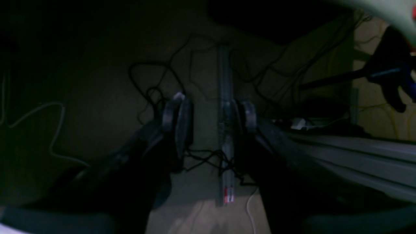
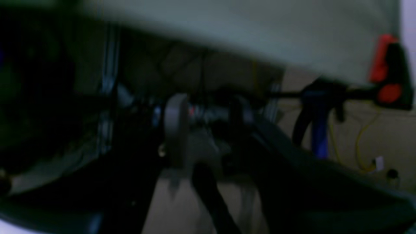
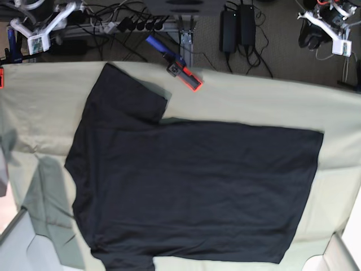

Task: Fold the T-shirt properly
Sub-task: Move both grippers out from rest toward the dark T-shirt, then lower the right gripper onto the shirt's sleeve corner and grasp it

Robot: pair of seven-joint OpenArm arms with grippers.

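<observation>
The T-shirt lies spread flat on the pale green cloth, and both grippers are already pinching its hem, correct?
Not quite. In the base view the T-shirt lies spread flat on the pale green cloth, but no gripper touches it; both arms are beyond the table's far edge.

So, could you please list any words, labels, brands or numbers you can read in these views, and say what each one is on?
No text can be read in any view.
T-shirt: plain black in the base view, no print or label showing.
Red and white mark on the metal rail: too small and dark to read.
Clamp on the table cloth: no legible marking.
Right wrist view: too blurred to read anything.
</observation>
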